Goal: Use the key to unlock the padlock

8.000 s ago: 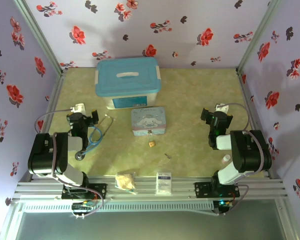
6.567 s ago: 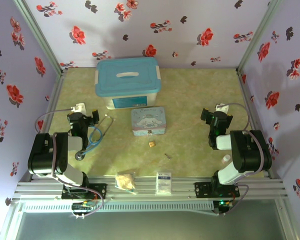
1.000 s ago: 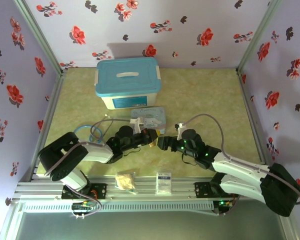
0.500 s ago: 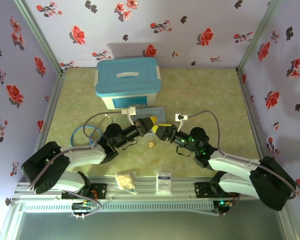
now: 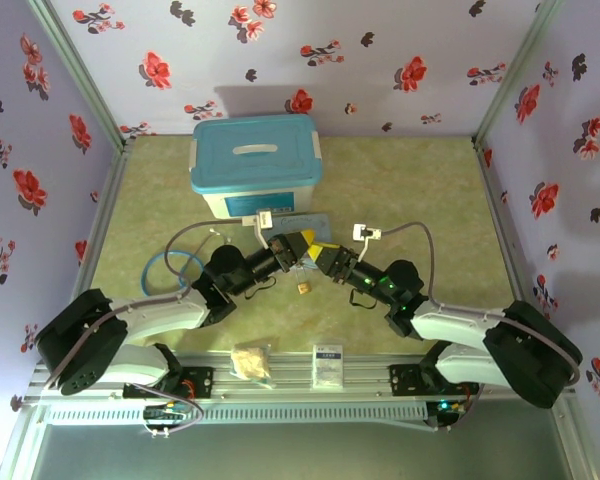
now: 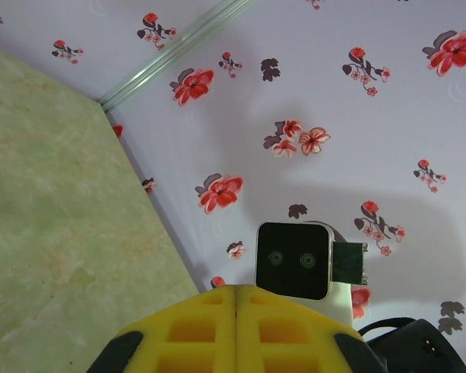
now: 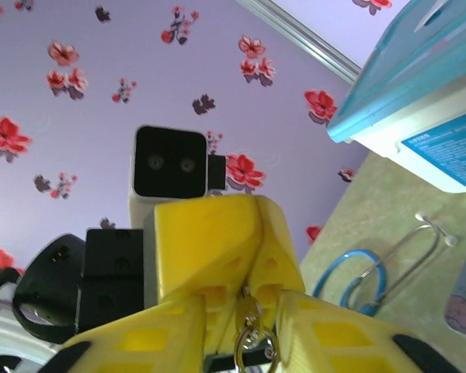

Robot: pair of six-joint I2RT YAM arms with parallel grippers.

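Note:
My left gripper (image 5: 302,245) and right gripper (image 5: 325,257) meet tip to tip above the middle of the table. In the right wrist view the left gripper (image 7: 248,286) faces me with its yellow fingers pressed together. The small key (image 7: 247,303) sticks out of their seam, and its silver ring (image 7: 254,342) dangles below. My right gripper (image 7: 241,315) has its fingers (image 7: 151,342) apart on either side of the key and ring. The left wrist view shows the left gripper (image 6: 235,294) shut. The brass padlock (image 5: 303,288) lies on the table below the grippers.
The pale blue cartoon tin (image 5: 305,216) is partly hidden behind the grippers, and a blue-lidded storage box (image 5: 255,160) stands beyond it. A blue stethoscope (image 5: 175,268) lies to the left. A crumpled packet (image 5: 250,360) and a white card (image 5: 328,362) sit at the near edge.
Both arms have swung in from the sides and lifted from the table to meet above the tin. The key has left its spot on the table. Over the last half second they barely shifted.

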